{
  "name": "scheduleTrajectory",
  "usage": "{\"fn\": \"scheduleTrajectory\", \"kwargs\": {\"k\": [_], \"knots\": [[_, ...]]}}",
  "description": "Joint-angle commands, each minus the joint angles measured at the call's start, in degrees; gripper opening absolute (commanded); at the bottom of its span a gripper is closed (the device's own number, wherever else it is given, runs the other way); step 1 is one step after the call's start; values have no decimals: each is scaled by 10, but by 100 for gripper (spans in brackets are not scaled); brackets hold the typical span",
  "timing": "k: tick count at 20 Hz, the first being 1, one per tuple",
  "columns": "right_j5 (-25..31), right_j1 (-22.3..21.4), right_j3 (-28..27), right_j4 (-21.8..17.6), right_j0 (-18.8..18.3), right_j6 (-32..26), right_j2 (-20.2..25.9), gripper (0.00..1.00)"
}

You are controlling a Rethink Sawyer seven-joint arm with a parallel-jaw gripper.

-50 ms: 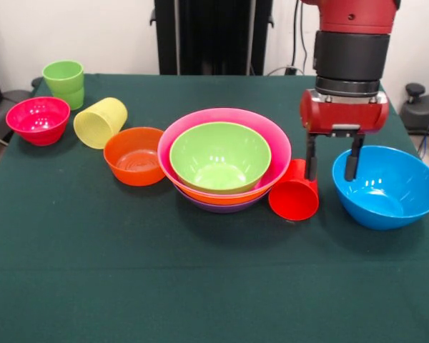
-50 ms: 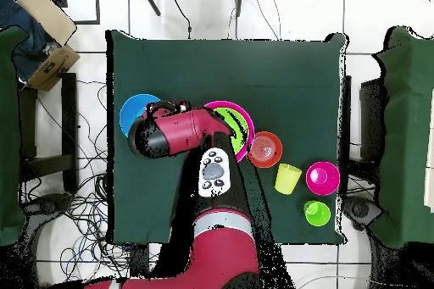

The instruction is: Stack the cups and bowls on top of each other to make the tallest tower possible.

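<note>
The gripper (image 1: 332, 158) hangs from the red and black arm (image 1: 350, 43) with its two dark fingers (image 1: 311, 158) pointing down and spread apart. It holds nothing. Seen from the front, the gripper is between the red cup (image 1: 294, 191) and the blue bowl (image 1: 386, 186). One finger stands in front of the upper part of the red cup and the other is over the near rim of the blue bowl; it cannot be told whether either finger touches.

The tower (image 1: 225, 158) stands in the middle of the green table (image 1: 200, 286). It is a nested pile: a purple bowl (image 1: 222, 207) lowest, then an orange bowl (image 1: 222, 196), then a pink bowl (image 1: 272, 143), and a lime-green bowl (image 1: 220, 153) innermost. The red cup lies on its side just beside the tower, on the side toward the blue bowl, with its mouth facing the camera.

On the other side of the tower, touching or almost touching it, stands the small red-orange bowl (image 1: 134, 156). Beyond it the pale yellow cup (image 1: 100, 122) lies tilted on its side. Further from the tower are the small magenta bowl (image 1: 38, 120) and the green cup (image 1: 64, 82), which stands upright.

In the overhead view the arm (image 2: 182, 133) covers part of the tower (image 2: 233, 120) and part of the blue bowl (image 2: 134, 112).
</note>
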Motion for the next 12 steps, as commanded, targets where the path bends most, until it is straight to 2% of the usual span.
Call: {"fn": "scheduleTrajectory", "kwargs": {"k": [1, 4, 10, 12], "knots": [[0, 24, -5, -37, 22, 20, 8, 100], [0, 27, -9, -35, 29, 24, -1, 100], [4, 24, -11, -36, 21, 8, 6, 100], [-21, 24, -4, -40, 26, 20, -4, 100]]}}
